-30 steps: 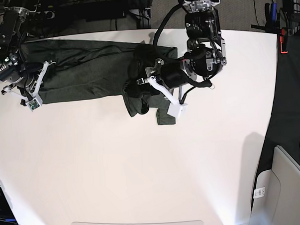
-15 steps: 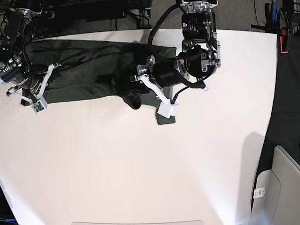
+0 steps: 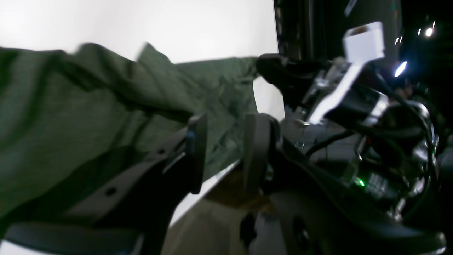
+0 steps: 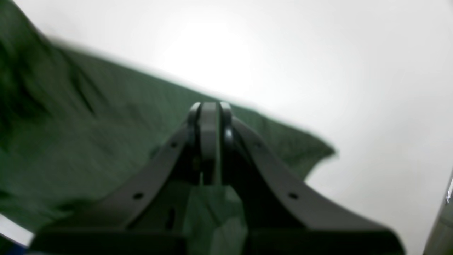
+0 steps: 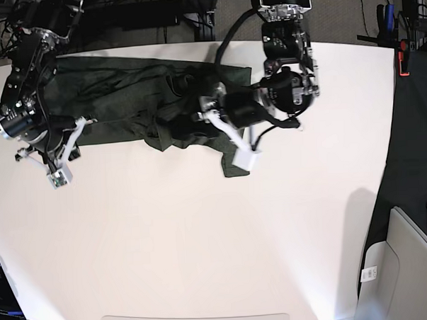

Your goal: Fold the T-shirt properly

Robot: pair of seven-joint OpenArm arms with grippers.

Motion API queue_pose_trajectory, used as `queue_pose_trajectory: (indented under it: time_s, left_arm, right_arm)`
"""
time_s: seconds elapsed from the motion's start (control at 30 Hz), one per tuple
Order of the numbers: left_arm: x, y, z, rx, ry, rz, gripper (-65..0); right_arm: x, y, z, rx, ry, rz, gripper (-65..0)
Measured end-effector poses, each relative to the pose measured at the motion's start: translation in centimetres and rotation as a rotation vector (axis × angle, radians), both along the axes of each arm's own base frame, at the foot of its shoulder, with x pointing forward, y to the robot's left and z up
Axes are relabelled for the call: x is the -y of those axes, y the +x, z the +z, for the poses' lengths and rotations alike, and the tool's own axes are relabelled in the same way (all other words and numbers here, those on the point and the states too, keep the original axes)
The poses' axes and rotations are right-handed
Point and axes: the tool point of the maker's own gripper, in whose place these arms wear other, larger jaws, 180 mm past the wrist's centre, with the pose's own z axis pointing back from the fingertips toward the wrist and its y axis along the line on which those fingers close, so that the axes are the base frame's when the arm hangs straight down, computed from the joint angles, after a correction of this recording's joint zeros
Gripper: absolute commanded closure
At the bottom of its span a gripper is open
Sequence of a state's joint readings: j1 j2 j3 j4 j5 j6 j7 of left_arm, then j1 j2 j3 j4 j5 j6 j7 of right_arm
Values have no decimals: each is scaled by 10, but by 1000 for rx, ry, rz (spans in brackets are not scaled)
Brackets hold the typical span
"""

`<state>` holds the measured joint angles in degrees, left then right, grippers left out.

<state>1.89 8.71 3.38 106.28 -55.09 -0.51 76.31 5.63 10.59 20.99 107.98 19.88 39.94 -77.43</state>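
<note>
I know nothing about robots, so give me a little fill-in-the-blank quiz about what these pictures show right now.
1. The T-shirt spread along the table's far edge is dark olive-____.
2. The right gripper has its jaws ____.
3. The left gripper has its jaws ____, with a gap between them.
4. The table top is plain ____.

Missing words: green; shut; apart; white

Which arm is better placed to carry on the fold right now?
Right. The right gripper is shut and empty, but points down at the T-shirt from above, while the left gripper stands tilted and open with no cloth between its fingers.
</note>
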Motion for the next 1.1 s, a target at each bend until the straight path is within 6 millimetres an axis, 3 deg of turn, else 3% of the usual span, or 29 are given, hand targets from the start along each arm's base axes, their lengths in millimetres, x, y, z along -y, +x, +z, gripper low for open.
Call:
queue_pose_trajectory:
  time_s: [0.1, 0.17, 0.23, 0.33, 0.4, 0.47, 0.53, 0.57, 0.77, 0.87, 0.93, 1.0, 1.1]
  left_arm:
    - [-31, 3, -13, -23, 58, 43, -182]
    - [-59, 0, -27, -47, 111, 82, -184]
    - [-84, -3, -38, -73, 164, 120, -185]
    - [-116, 1, -41, -65, 214, 173, -186]
    - [-136, -3, -48, -83, 252, 202, -197]
    - [-150, -10, -54, -105, 276, 222, -213]
    - [-160, -16, -59, -128, 293, 244, -227]
    - [-160, -15, -59, -127, 291, 245, -233]
    - [-159, -15, -58, -124, 280, 248, -265]
    - [-162, -17, -60, -131, 284, 258, -265]
    - [-162, -17, -60, -133, 282, 255, -265]
    - [-161, -16, -59, -130, 283, 252, -265]
    - [-161, -16, -60, -132, 282, 252, -265]
  right_arm:
    - [-21, 19, 12, 54, 56, 5, -14]
    - [-52, 32, 12, 54, 106, 59, -27]
    - [-87, 48, 9, 41, 144, 145, -93]
    - [-110, 64, 2, 3, 83, 193, -241]
    - [-138, 71, 0, 5, 92, 240, -331]
    - [-174, 75, 1, 4, 108, 314, -373]
    - [-213, 80, 5, 4, 144, 391, -367]
    - [-220, 83, 8, 8, 143, 404, -354]
    - [-214, 87, 7, -2, 108, 387, -252]
    - [-217, 86, 8, 3, 119, 394, -244]
    - [-208, 83, 10, 21, 110, 384, -244]
    - [-170, 74, 9, 35, 60, 337, -245]
    - [-72, 53, 5, 0, -108, 153, -246]
